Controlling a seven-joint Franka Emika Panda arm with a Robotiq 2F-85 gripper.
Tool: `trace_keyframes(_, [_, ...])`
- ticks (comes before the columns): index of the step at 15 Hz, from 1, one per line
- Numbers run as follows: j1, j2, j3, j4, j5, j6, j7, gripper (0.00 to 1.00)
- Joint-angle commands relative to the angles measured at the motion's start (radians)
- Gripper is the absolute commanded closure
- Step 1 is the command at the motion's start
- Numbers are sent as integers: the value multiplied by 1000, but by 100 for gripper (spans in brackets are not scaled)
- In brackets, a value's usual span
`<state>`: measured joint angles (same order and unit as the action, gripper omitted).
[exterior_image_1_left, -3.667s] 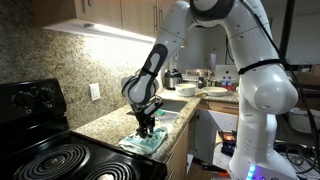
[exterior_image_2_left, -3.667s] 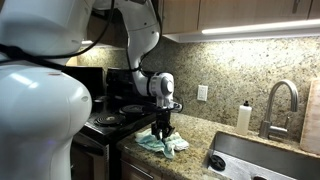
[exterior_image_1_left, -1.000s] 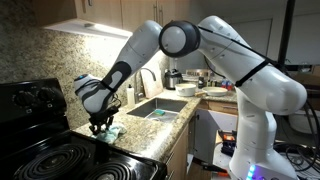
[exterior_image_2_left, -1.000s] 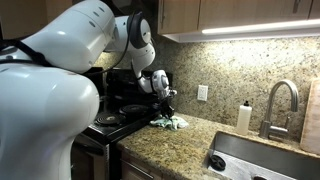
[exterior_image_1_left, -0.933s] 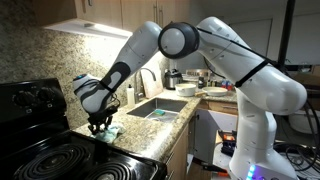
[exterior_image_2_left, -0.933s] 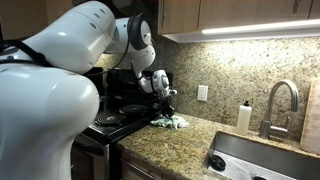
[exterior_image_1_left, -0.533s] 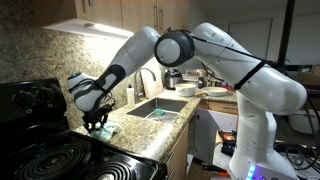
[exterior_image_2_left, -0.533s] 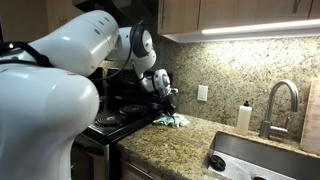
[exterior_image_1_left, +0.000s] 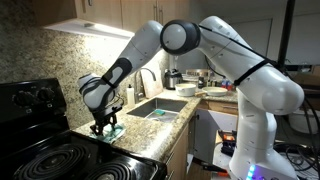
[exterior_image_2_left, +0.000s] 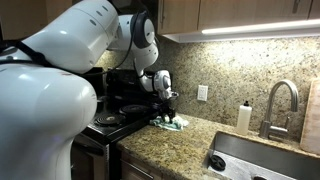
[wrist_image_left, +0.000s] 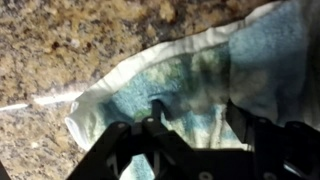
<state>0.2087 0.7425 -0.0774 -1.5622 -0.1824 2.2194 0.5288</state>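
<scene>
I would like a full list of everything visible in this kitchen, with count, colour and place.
counter: one, speckled brown granite
stove: one, black, at the counter's end
cloth: one, teal and white, on the counter beside the stove
outlet: one, white, on the backsplash
sink: one, steel, in the counter
faucet: one, silver, behind the sink
soap bottle: one, white, beside the faucet
arm: one, white, above the counter
gripper: one, black, open, down on the cloth

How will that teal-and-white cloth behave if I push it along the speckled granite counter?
Probably floppy: the teal-and-white cloth lies in soft folds under the gripper, so it should bunch rather than slide whole. It looks thin and light, so likely little resistance on the speckled granite counter.
</scene>
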Motion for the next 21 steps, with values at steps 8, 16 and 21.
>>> trace_keyframes(8, [-10,-55,5,-129,27,22,-37,7])
trace_keyframes(16, [-10,-55,5,-129,27,22,-37,2])
trace_keyframes(21, [-15,-12,5,-62,48,-130,-39,0])
